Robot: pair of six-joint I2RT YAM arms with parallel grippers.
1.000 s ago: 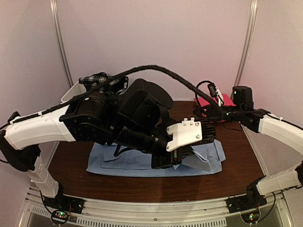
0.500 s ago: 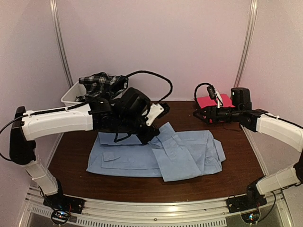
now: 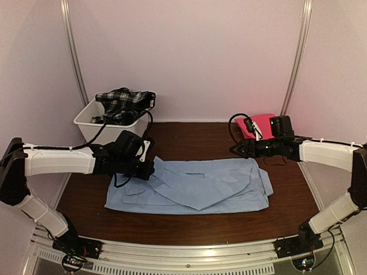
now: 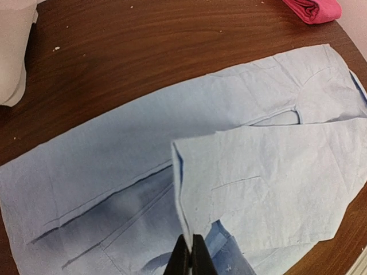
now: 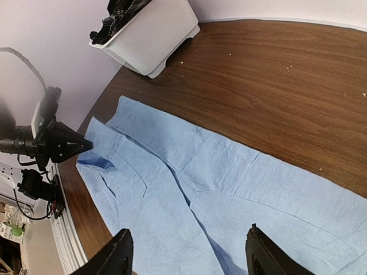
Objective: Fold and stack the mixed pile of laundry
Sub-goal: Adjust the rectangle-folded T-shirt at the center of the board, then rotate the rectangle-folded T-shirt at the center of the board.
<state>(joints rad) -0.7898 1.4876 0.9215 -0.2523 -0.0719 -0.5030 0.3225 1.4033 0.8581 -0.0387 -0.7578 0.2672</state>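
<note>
Thin and limp, the blue shirt point(image 3: 200, 186) lies flat mid-frame; the left gripper point(image 4: 191, 255) pinches its folded edge, and hems or corners seem the best hold. The right gripper point(image 5: 187, 249) gapes empty.

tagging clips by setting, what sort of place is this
Probably a lab test cell for robots, not a home: plain pale walls with metal corner posts box in a dark wooden table, and two white-and-black robot arms are bolted at its near edge.

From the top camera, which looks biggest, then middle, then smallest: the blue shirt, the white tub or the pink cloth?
Largest: blue shirt
Next: white tub
Smallest: pink cloth, though partly hidden
</note>
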